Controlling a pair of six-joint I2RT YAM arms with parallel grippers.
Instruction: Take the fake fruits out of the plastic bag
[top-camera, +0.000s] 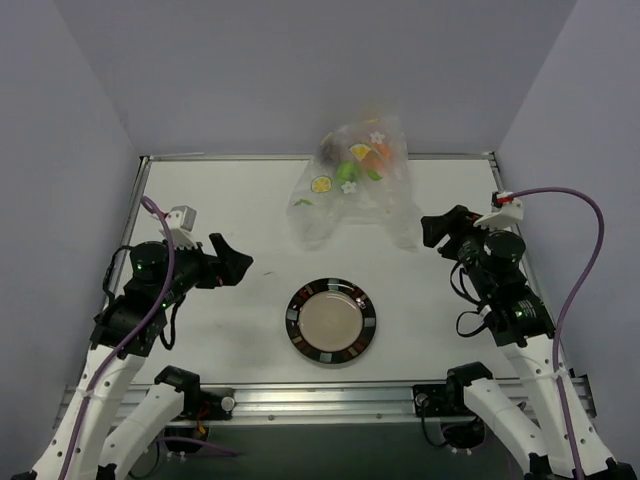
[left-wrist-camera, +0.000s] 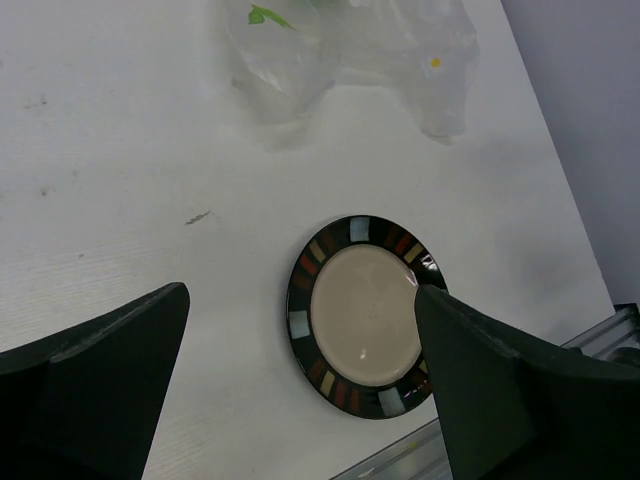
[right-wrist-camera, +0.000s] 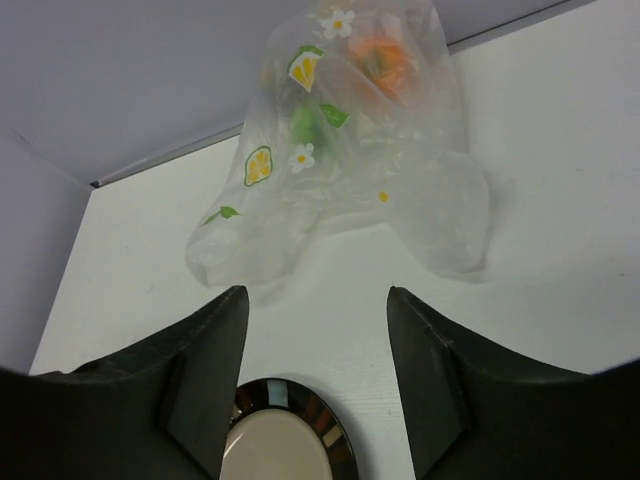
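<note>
The clear plastic bag (top-camera: 352, 195), printed with lemon slices and flowers, lies at the back middle of the table, its bulging end against the rear edge. Inside it show an orange fruit (top-camera: 378, 152), a dark maroon one (top-camera: 328, 150) and a blurred green one (right-wrist-camera: 305, 120). The orange fruit (right-wrist-camera: 382, 55) sits at the top of the bag (right-wrist-camera: 340, 190) in the right wrist view. My right gripper (top-camera: 433, 233) is open to the right of the bag and holds nothing (right-wrist-camera: 318, 292). My left gripper (top-camera: 237, 260) is wide open at the left, well short of the bag (left-wrist-camera: 350, 50), and empty (left-wrist-camera: 300, 292).
A round plate with a black rim of coloured tiles (top-camera: 291, 320) lies in the near middle between the arms, also in the wrist views (left-wrist-camera: 355, 228) (right-wrist-camera: 290, 395). Grey walls close the back and sides. A metal rail (top-camera: 330, 398) runs along the near edge.
</note>
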